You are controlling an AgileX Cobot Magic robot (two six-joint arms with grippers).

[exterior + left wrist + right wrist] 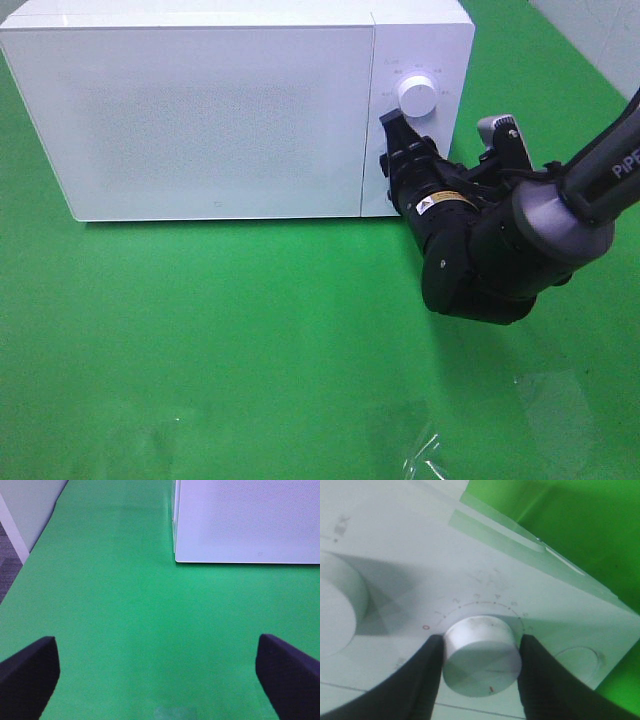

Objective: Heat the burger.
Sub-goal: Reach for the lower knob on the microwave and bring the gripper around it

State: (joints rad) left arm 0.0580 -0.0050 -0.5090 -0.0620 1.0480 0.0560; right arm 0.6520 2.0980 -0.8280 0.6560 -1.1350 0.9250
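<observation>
The burger is out of view. A white microwave (pixel 210 110) stands at the back of the green table with its door closed. My right gripper (pixel 393 140) is pressed to the control panel just below the upper knob (pixel 415 93). In the right wrist view, the right gripper (pixel 481 652) is shut on the lower timer knob (pixel 481 660), one black finger on each side of it, and the other knob (pixel 337 610) sits beside it. My left gripper (pixel 159 677) hangs open over bare green cloth, short of the microwave's corner (pixel 245 520), with nothing between its fingers.
Green cloth (pixel 250 330) covers the table in front of the microwave. A crumpled piece of clear plastic film (pixel 425 455) lies near the front edge. A pale wall and grey floor (pixel 12 555) border the table in the left wrist view.
</observation>
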